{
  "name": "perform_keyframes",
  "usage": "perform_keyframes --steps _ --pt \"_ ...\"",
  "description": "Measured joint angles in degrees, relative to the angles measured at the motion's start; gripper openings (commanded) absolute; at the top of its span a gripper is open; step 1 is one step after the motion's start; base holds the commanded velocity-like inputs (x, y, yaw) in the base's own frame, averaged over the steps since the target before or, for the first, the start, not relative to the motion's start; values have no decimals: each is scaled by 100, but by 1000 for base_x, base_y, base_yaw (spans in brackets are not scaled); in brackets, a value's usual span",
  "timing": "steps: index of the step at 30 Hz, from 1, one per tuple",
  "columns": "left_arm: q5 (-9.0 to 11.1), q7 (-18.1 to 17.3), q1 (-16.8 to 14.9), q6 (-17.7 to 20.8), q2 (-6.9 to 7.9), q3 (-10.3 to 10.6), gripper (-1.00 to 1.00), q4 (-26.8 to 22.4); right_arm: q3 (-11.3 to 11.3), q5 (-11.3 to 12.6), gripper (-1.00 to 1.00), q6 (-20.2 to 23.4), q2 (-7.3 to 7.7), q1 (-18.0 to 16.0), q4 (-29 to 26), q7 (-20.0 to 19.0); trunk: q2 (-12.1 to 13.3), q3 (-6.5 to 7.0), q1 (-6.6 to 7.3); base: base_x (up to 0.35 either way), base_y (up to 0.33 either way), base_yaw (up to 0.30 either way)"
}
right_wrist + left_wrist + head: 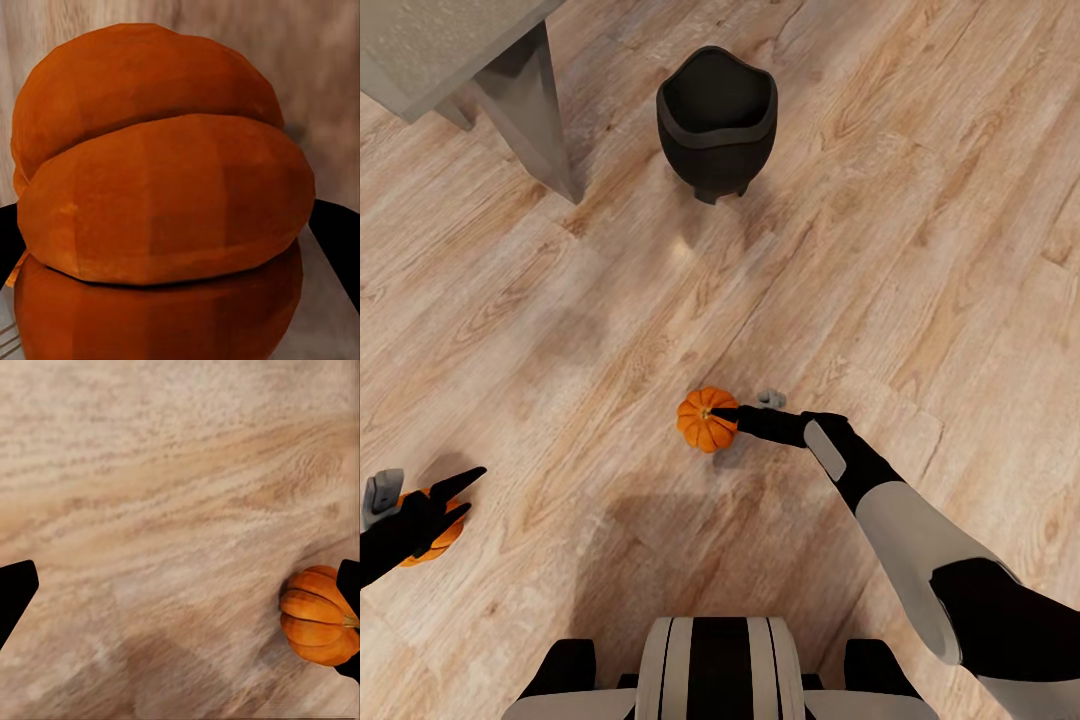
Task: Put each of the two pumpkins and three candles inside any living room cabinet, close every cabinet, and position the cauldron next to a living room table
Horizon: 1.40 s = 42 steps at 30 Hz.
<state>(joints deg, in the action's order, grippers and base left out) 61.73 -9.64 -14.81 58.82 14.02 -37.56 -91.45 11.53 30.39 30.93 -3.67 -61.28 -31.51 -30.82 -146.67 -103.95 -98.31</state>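
Observation:
A small orange pumpkin (700, 425) sits between the fingers of my right gripper (722, 412), low over the wood floor in front of my base. In the right wrist view this pumpkin (161, 187) touches both black fingers (339, 247), so the gripper is shut on it. My left gripper (465, 492) is open at the far left, just over a second pumpkin (438, 538). In the left wrist view that pumpkin (315, 615) lies against one finger. The black cauldron (715, 115) stands on the floor ahead. The candles and the cabinet are out of view.
A grey table (430, 40), with its leg (535, 115) on the floor, stands at the far left, a short way from the cauldron. Pale wood floor (920, 230) stretches ahead and to the right. My base (715, 670) is at the near edge.

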Motion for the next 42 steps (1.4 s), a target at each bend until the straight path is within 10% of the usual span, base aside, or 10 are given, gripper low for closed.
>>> perform_keyframes --steps 14,42 --pt "-1 -45 0 -2 5 28 100 -4 10 -42 -100 -4 -11 337 -1136 -15 0 0 0 0 0 0" --pt "217 -117 195 91 118 -35 100 27 17 -64 -100 144 -27 505 -1116 4 0 8 0 0 0 34"
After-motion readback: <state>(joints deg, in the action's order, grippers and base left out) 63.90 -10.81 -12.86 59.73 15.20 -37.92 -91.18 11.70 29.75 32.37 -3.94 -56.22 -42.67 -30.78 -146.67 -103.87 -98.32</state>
